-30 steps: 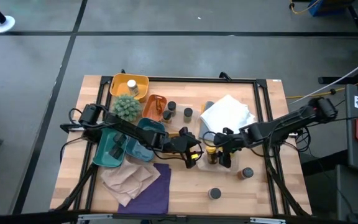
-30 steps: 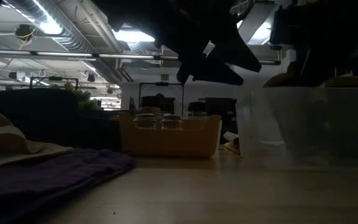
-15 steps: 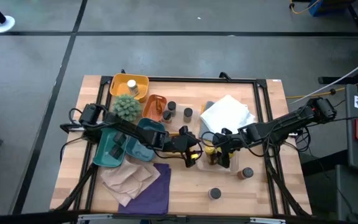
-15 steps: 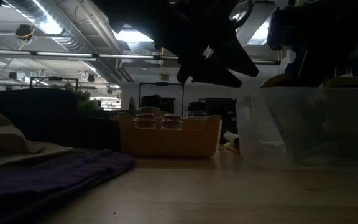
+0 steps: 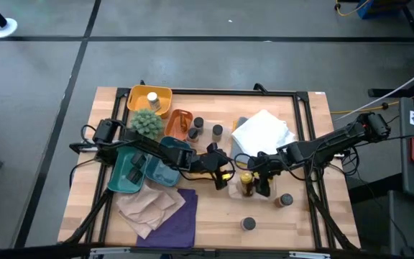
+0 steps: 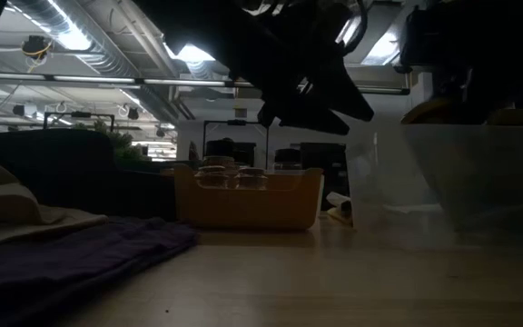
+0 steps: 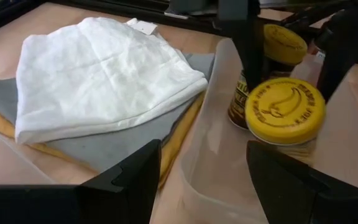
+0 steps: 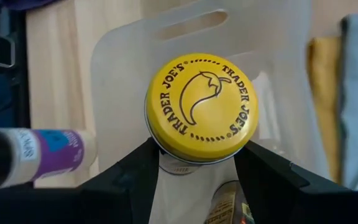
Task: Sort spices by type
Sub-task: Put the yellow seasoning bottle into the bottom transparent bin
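So there are two small cylindrical spice jars with yellow lids (image 7: 284, 111) in the clear frosted plastic tray (image 7: 211, 155), sitting near the middle of the wooden table (image 5: 214, 223). The right gripper (image 8: 194, 163) has its two dark fingers pinching one yellow-lidded jar just under the lid, right over that tray. The left gripper (image 7: 201, 180) is just beside the tray's other side with fingers spread and nothing between them.

Counting the rest from above: three dark-lidded jars (image 5: 216, 131) standing loose behind the tray, beside the small orange tray (image 5: 179, 122), which has jars in it too, can't tell how many. Two more dark-lidded ones near the front edge (image 5: 248, 224), apart from each other. One pale-lidded jar (image 5: 152, 98) in the yellow tray (image 5: 141, 94) at the back left.

Other stuff: one spiky green plant (image 5: 147, 124), two teal trays (image 5: 121, 183), one folded white cloth (image 5: 262, 132) on grey and yellow ones, one purple cloth (image 5: 182, 223) and one tan cloth (image 5: 146, 207) at the front.
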You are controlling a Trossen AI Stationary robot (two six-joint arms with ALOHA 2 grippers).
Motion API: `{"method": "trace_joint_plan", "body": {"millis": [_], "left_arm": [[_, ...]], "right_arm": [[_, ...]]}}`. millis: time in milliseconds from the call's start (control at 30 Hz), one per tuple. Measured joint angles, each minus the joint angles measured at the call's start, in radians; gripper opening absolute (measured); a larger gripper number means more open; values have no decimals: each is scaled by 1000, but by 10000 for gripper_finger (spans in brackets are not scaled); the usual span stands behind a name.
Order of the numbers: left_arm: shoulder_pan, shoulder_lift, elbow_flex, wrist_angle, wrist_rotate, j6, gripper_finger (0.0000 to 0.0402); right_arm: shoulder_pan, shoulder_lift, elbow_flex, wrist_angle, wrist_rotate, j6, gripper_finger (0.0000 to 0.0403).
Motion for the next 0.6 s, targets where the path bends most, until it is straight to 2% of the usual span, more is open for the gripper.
{"method": "trace_joint_plan", "body": {"millis": [267,600], "left_arm": [[0,0,0,2,0,0,221],[-21,0,0,5,2,78,221]], "right_arm": [[0,0,-1,1,-99,3,200],[0,0,-1,5,-106,2,200]]}}
